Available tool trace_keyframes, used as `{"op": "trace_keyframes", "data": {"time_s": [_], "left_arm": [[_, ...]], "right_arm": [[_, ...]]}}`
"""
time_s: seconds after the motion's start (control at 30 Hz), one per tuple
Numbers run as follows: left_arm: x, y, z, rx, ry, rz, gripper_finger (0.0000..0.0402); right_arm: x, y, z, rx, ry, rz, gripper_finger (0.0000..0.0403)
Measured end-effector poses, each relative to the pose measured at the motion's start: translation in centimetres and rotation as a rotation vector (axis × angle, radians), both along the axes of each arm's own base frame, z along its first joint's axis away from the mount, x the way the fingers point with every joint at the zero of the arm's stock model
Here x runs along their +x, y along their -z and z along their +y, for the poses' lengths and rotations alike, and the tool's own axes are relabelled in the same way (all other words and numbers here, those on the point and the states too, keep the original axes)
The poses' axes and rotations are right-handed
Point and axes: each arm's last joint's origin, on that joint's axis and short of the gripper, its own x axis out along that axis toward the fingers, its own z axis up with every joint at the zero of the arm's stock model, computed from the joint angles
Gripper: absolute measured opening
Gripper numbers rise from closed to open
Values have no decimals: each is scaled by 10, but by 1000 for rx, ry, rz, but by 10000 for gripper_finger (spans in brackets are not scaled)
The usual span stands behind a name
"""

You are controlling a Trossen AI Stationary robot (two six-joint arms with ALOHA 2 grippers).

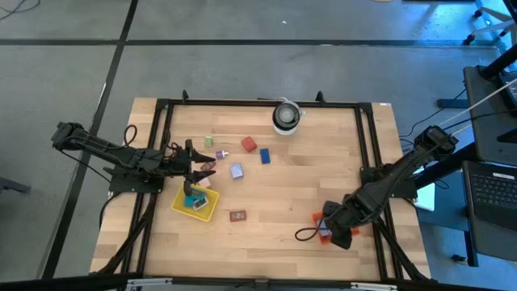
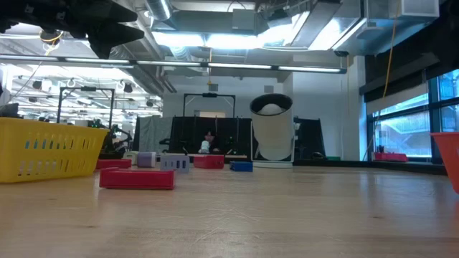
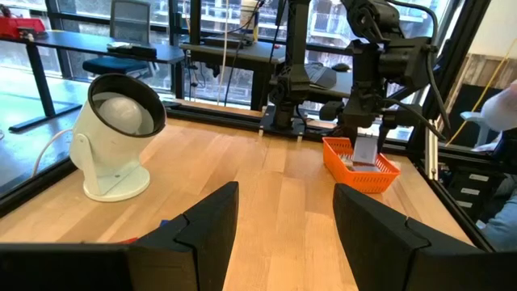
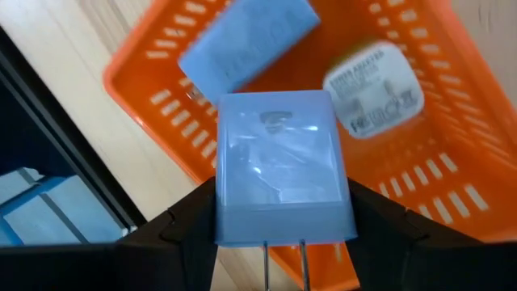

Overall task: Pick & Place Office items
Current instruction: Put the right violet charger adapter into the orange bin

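My right gripper (image 4: 281, 198) hangs over the orange tray (image 4: 452, 121) at the table's near right (image 1: 319, 219) and is shut on a pale blue block with two metal prongs. A blue block (image 4: 246, 40) and a white piece (image 4: 373, 87) lie in that tray. My left gripper (image 3: 287, 194) is open, above the table by the yellow tray (image 1: 206, 212), which holds a teal piece (image 1: 194, 202). Loose on the table lie green (image 1: 208, 141), red (image 1: 248, 145), blue (image 1: 265, 156), lavender (image 1: 237, 170) and dark red (image 1: 237, 216) pieces. My right gripper pinches the pale blue block (image 4: 279, 162) between its two fingers, one on each of two opposite sides (image 4: 220, 202). The fingers come from above, pointing down. The block is lifted clear above the orange tray, its prongs (image 4: 284, 263) pointing back toward the wrist.
A white lamp with a black rim stands near the table's far edge. A black frame (image 1: 258, 103) runs around the work area. Bare wood lies between the two trays. A laptop (image 1: 493, 194) sits off the table's right side.
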Motion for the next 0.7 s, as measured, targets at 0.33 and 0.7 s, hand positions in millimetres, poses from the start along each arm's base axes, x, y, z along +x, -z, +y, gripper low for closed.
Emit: {"op": "trace_keyframes", "data": {"time_s": [0.33, 0.7], "left_arm": [[0, 4, -1, -10, 28, 36, 198], [0, 4, -1, -16, 27, 37, 198]], "right_arm": [[2, 0, 0, 6, 27, -18, 217], [-3, 0, 6, 23, 60, 17, 220]]}}
